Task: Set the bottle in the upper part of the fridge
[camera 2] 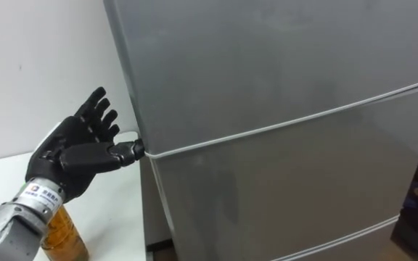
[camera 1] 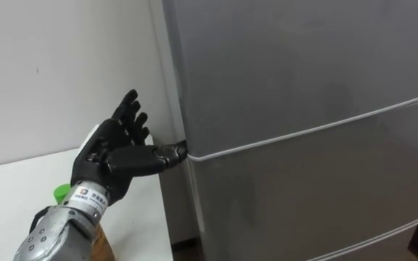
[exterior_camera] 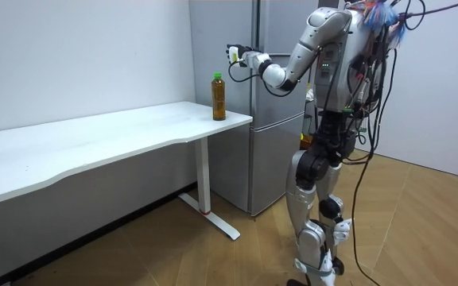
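Bottle (exterior_camera: 219, 96): upright on the corner of the white table (exterior_camera: 118, 135), just beside the fridge (exterior_camera: 270, 151), green cap on, untouched.
Left hand (camera 1: 118, 148): raised at the fridge's left edge, fingers spread straight, thumb tip at the seam under the upper door (camera 1: 289, 65), holding nothing.
Robot: standing, facing the fridge.

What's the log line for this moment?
left hand open, thumb at fridge door seam | doors closed | bottle upright on table

Bottle (exterior_camera: 219, 96) on table (exterior_camera: 94, 143) end, fridge (camera 1: 303, 109) right of table, left hand (camera 1: 115, 152) at fridge's left edge
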`<state>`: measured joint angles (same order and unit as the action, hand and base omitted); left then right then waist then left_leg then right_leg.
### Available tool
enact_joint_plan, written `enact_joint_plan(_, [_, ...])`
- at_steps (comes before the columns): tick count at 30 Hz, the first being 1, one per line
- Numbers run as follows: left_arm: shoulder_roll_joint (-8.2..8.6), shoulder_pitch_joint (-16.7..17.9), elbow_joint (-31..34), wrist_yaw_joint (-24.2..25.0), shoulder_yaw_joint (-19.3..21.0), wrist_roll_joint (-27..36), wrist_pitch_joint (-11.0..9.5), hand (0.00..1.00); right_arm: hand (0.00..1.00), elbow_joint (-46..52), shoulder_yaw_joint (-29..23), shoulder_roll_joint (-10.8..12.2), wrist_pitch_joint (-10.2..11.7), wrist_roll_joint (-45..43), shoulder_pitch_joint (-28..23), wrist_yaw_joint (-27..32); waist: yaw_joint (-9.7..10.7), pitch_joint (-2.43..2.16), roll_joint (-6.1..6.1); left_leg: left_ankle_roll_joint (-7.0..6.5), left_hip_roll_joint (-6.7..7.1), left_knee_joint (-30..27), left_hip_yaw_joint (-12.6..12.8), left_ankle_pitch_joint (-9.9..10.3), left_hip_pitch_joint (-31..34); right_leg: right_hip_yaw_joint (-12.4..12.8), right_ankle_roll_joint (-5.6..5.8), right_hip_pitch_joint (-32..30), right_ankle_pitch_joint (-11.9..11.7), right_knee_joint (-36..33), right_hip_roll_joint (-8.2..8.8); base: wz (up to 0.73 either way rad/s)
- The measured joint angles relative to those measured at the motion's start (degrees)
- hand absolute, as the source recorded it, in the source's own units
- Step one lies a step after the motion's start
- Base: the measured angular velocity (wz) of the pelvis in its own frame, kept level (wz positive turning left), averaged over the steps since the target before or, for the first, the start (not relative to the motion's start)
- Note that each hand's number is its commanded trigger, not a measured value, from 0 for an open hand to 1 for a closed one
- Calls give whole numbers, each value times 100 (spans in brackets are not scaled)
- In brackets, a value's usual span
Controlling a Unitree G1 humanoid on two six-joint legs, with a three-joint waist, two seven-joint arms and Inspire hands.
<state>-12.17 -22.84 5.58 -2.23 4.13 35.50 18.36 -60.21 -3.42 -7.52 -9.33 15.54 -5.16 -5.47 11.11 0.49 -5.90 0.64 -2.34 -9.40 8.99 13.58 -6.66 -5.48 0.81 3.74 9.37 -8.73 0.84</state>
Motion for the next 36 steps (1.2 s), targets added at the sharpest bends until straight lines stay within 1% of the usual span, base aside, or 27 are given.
enact_joint_plan(5, [-1,-67,107,16,20,85,0,0,0,-9,-8,-1,-23,-10,-13,-2,-34,0,10,0,0,-2,0,0,-4,23,0,-17,0,-4,-1,0])
enact_joint_plan(8, [-63,-67,344,-4,23,105,3,0,0,16,-14,-2,-72,-7,-14,-11,-59,-3,27,0,-2,-1,3,0,35,30,-2,-85,-1,-29,-2,-5])
enact_joint_plan(13, [-67,-67,782,-120,26,167,5,0,0,15,-10,4,-211,17,-5,-28,-107,-25,101,0,-1,-1,13,0,42,32,-2,-92,-1,-20,-2,0])
enact_joint_plan(16, [-67,-67,1003,-220,20,313,6,0,0,19,1,3,-214,27,-10,-31,-121,-30,109,0,-1,-1,6,0,54,15,-2,-91,-1,-13,-1,1])
enact_joint_plan(19, [-65,-67,1205,-255,17,326,5,0,0,41,18,0,-205,40,-39,-28,-168,-34,112,0,-2,-1,3,0,54,5,-2,-85,-1,-8,-1,0])
enact_joint_plan(24, [-49,-67,1324,-238,14,495,5,0,0,135,227,-67,-202,143,-74,-36,-222,-43,130,0,-2,4,5,0,35,-6,-2,-69,-1,-9,2,0])
enact_joint_plan(26, [-45,-67,1328,-184,14,495,5,0,0,218,220,-68,-205,156,-128,-41,-218,-44,139,0,-2,4,4,0,35,-25,-2,-65,-1,-8,4,2])
enact_joint_plan(30, [0,-67,1328,-82,-59,496,5,0,0,257,217,-68,-202,202,-158,-68,-189,-40,144,0,3,4,-137,0,63,-93,-2,-53,-2,-2,11,9])
enact_joint_plan(36, [0,-66,1327,37,-164,495,5,0,0,199,215,-84,-197,211,-143,-96,-197,-39,140,0,1,2,-145,0,93,-146,-2,-51,-2,10,12,5])
